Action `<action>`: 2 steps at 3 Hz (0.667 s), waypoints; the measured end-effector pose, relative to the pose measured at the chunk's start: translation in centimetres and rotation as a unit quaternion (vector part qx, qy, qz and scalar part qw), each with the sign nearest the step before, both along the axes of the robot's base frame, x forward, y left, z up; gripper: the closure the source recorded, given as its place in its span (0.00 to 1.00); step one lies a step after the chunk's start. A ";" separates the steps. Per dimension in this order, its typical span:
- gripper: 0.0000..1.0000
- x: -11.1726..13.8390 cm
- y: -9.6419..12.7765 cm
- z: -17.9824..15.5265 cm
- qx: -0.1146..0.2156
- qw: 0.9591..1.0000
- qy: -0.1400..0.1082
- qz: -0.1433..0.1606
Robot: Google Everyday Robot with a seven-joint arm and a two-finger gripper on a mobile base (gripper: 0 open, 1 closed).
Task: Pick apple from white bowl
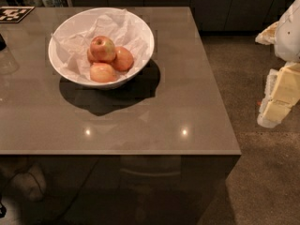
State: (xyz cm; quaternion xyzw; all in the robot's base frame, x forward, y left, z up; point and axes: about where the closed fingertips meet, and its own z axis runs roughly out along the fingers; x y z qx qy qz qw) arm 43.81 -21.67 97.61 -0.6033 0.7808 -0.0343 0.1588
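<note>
The white bowl (65, 32) stands on the far left part of the brown table, lined with crumpled white paper. The apple (103, 48), red with a yellow-green patch on top, lies on top of the pile in the bowl. Paler orange-pink apples lie beside and below it, one to its right (123, 59) and one in front (102, 72); a third is mostly hidden behind it. My gripper (275, 109) is at the right edge of the view, off the table and over the floor, far to the right of the bowl. It holds nothing that I can see.
The brown table (154, 121) has its right edge near the arm and its front edge low in the view. A black-and-white marker tag (11, 13) lies at the far left corner. Dark cabinets (225, 3) stand behind.
</note>
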 end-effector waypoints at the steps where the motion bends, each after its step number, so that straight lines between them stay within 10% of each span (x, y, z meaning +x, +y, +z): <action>1: 0.00 -0.1 1.0 0.6 0.000 1.000 -0.004 0.005; 2: 0.00 0.2 5.7 2.5 -0.012 0.999 -0.002 0.031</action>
